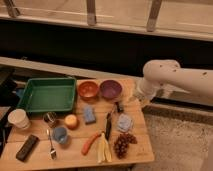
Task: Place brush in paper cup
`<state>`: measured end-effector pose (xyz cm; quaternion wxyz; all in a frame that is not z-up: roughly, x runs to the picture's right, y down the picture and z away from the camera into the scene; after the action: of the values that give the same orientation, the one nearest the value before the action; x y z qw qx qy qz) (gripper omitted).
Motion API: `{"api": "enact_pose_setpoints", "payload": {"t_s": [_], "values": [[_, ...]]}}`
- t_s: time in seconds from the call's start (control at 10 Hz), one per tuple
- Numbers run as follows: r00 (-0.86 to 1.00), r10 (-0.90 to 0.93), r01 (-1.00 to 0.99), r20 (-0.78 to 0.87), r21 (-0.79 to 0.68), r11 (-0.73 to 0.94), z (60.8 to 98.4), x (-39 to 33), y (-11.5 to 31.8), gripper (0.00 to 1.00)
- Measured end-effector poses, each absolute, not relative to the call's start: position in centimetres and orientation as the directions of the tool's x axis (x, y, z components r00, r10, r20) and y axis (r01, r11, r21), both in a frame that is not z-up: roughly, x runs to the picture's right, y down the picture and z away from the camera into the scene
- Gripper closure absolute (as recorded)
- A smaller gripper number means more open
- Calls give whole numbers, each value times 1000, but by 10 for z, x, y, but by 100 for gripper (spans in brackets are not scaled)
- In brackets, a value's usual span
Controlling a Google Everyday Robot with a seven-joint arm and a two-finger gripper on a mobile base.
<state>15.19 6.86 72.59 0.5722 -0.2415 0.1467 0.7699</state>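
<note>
At the far left of the wooden table [75,159], the off-white paper cup [18,119] is seen standing upright, with a flat black block [26,148] laid in front of it near the table's front edge. A green tray [47,95] is set behind them, towards the back. A small metal cup [49,119], a fork [51,145] and a small blue cup [60,134] are grouped next, beside a round orange-yellow object [71,121]. An orange bowl [88,90] and a purple bowl [110,89] are placed side by side at the back, with a blue sponge [90,115] in front of the first. A carrot [91,142] and a banana [102,148] are laid near the front. The slim black brush [108,126] is pictured lying on the table right of centre, well apart from the paper cup, between the sponge and a pale blue object [124,122]. Grapes [122,145] are heaped at front right. A small dark object [120,106] is positioned just beside the brush's far end, in front of the purple bowl; the claw is on the white arm [165,77] reaching in from the right. Whether the claw is released or clenched cannot be told.
</note>
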Motion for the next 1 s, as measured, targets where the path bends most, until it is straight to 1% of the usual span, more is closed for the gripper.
{"api": "enact_pose_setpoints", "payload": {"t_s": [0.2,0.4,1.0], "values": [[-181,826,-964,-534,-72,-258,734,132,73,45],[-142,832,-972,-537,-83,-219,756,120,78,45],[-132,826,-970,-548,-101,-222,762,118,81,45]]}}
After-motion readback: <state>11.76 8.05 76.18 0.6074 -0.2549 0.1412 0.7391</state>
